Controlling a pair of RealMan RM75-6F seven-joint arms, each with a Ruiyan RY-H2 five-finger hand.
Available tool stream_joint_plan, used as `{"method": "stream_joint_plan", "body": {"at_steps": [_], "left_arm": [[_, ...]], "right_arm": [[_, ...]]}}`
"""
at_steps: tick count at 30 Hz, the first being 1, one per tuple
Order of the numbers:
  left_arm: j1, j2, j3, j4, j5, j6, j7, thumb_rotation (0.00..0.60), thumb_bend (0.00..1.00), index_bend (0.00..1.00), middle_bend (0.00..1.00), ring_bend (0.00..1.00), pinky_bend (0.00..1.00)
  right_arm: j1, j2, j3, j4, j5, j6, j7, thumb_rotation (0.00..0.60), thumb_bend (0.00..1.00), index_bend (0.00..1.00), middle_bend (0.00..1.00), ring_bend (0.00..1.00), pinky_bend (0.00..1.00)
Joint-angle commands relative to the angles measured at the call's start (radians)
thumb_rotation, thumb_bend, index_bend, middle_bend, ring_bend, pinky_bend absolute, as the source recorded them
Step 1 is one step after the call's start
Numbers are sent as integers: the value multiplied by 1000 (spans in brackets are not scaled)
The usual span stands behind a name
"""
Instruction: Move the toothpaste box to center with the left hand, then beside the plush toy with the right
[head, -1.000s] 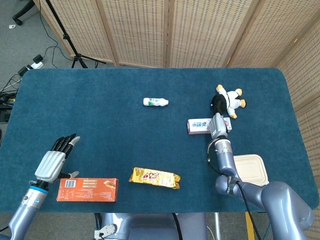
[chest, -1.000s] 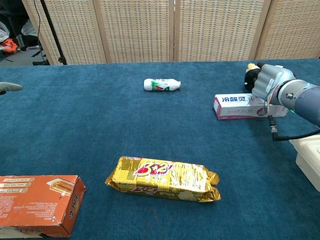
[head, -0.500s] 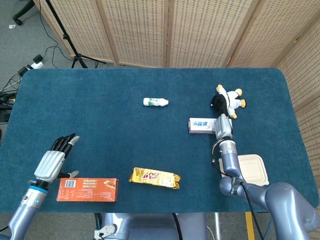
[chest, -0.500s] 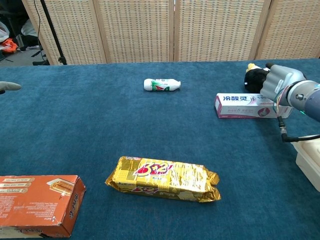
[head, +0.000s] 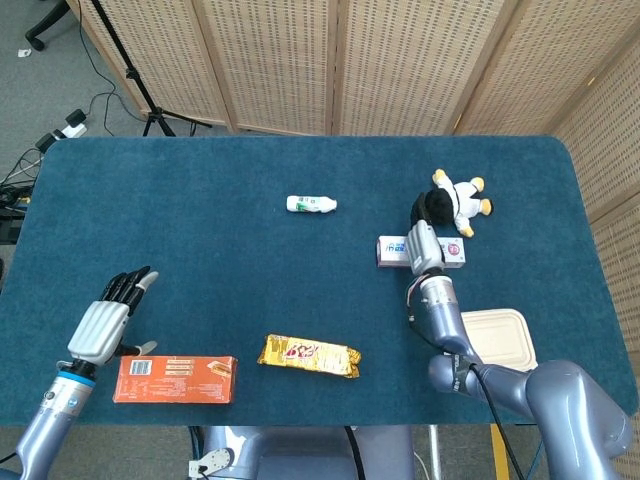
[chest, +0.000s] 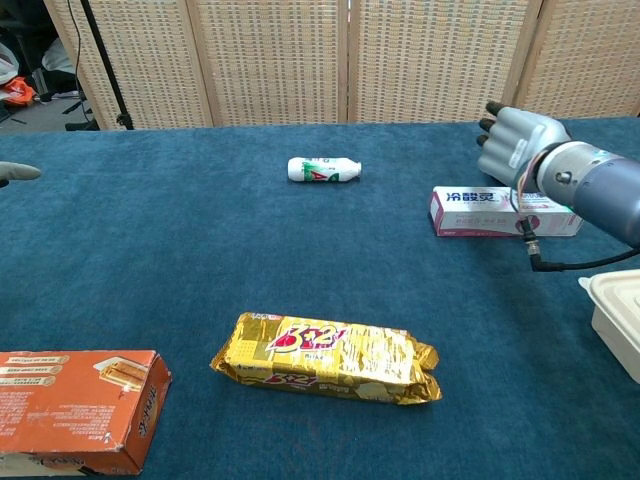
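- On the right side of the blue table (head: 200, 180), the toothpaste box (head: 395, 251) lies flat just below the plush toy (head: 455, 200), close beside it; whether the two touch cannot be told from either view.
- Above the box, the right hand (head: 418, 243) hovers with its fingers (chest: 497, 130) spread apart and nothing in them; in the chest view it sits raised over the box's far edge, and the box rests on the cloth on its own.
- Near the front left corner, the left hand (head: 108, 318) rests over the table with fingers extended and holds nothing; just beside it lies an orange biscuit box (head: 175, 379).
- Judging by the layout, both carries look finished: the box is well off the table's middle and already next to the toy, so the centre step and the right-hand placement both appear done.
- What seems left is only for the right arm to pull clear without nudging the box, and perhaps a small tidy of its angle if a closer fit to the toy is wanted.
- Elsewhere, a small white bottle (head: 311, 204) lies on its side toward the far middle, a gold snack packet (head: 309, 355) sits near the front edge, and a pale lidded food container (head: 502, 338) sits at the front right, all well apart from the toothpaste box.
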Motion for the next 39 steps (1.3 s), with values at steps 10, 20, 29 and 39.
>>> {"method": "stream_joint_plan", "body": {"at_steps": [10,20,29,39], "left_arm": [[0,7,2,-4,8,3,-17,600,0,0,0,0,0],[0,10,3,-8,12,3,-21,600,0,0,0,0,0],[1,9,3,-8,12,4,-19,600,0,0,0,0,0],[1,11,3,-11,15,7,-23,600,0,0,0,0,0]], "right_arm": [[53,-29,7,-143,-54,39,-51,600,606,277,88,0,7],[60,-71,7,-125,-41,33,-50,600,618,277,88,0,7],[53,-86,-3,-100,-34,24,-43,600,616,277,88,0,7],[30,-74,-13,-84,-12,27,-34,600,617,277,88,0,7]]}}
